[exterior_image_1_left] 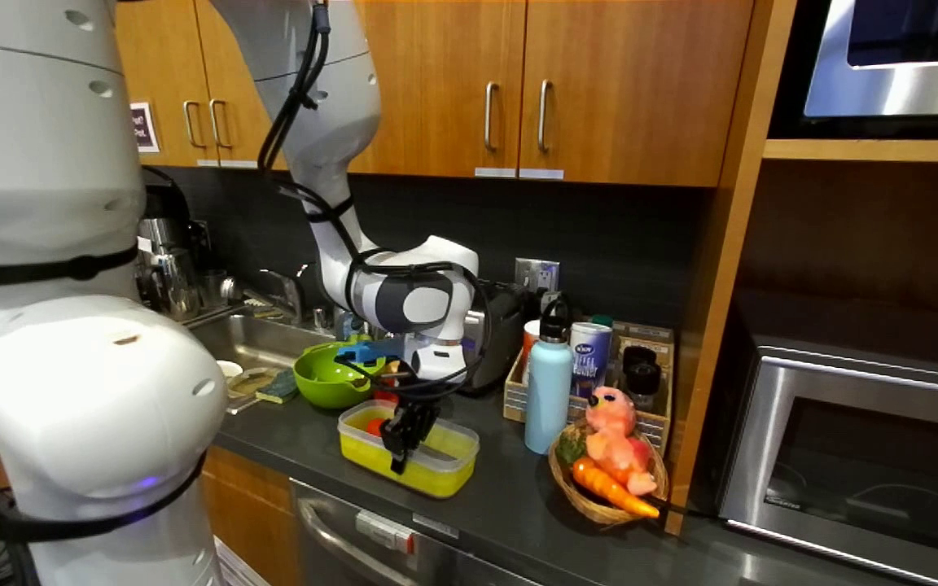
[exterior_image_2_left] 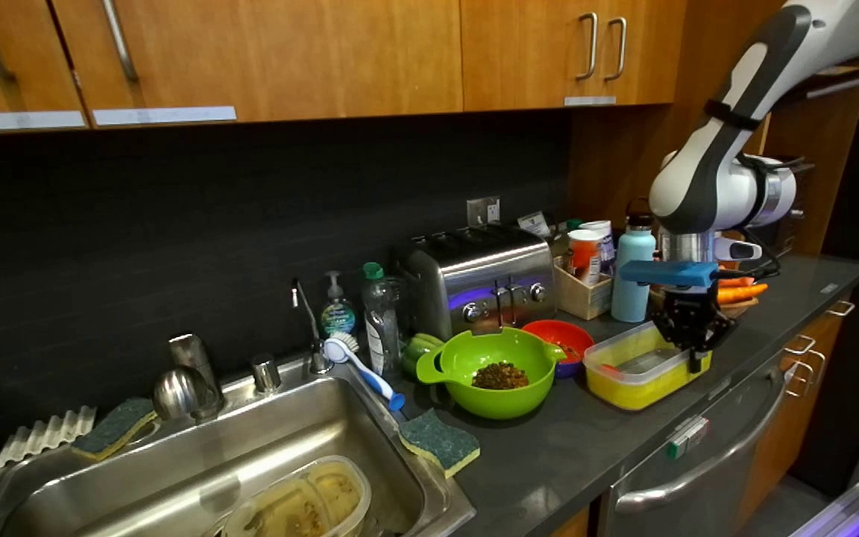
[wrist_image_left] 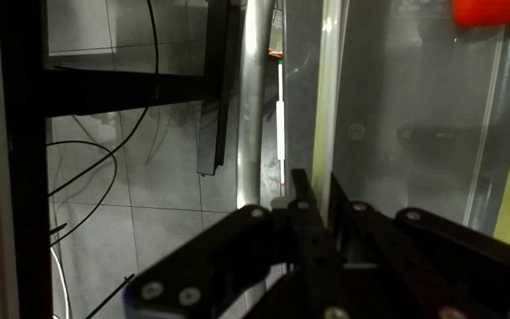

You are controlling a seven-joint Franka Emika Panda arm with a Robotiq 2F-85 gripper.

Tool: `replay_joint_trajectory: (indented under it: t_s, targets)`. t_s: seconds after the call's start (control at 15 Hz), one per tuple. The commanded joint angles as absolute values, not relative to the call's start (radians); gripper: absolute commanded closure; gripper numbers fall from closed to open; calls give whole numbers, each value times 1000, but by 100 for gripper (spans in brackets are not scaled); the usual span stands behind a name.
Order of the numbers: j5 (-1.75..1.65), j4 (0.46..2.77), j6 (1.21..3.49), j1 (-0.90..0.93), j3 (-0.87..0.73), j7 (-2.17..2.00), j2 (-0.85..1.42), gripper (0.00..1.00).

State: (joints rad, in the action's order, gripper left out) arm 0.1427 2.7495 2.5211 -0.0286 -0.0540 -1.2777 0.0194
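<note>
Evidently has the tool (wrist_image_left: 317,176) clenched on one long wall of a yellow container (exterior_image_2_left: 642,391), just below on the dark desk (exterior_image_2_left: 549,451). Near the tool, can make out something red (wrist_image_left: 492,10) inside (only partly visible, so hard to name). Shows a green bowl (exterior_image_2_left: 504,403) to one side of the tool, a light-blue bottle (exterior_image_1_left: 548,396) to the other.

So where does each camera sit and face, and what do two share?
Wrist view: mounted above the pincer, looking down at the yellow container and floor; the pincer shows along the bottom.
In an exterior view: close by the arm, facing the counter and cabinets; arm and pincer both show.
In an exterior view: near the sink, looking along the counter; the arm's outer part and pincer show.
In both exterior views: the yellow container, green bowl and blue bottle.
</note>
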Motion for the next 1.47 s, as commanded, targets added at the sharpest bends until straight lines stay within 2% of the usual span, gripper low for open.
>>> replay_joint_trajectory:
  t_s: [0.0, 1.13, 1.2, 1.27, 1.4]
  targets:
    - [179, 2763, 2462, 2, -13, -1249, -26, 97]
    - [185, 2651, 2380, 38, 40, -1244, 21, 97]
    - [187, 2648, 2379, 38, 39, -1244, 23, 65]
    - [188, 2645, 2376, 38, 39, -1244, 23, 64]
    - [192, 2641, 2373, 36, 37, -1245, 20, 53]
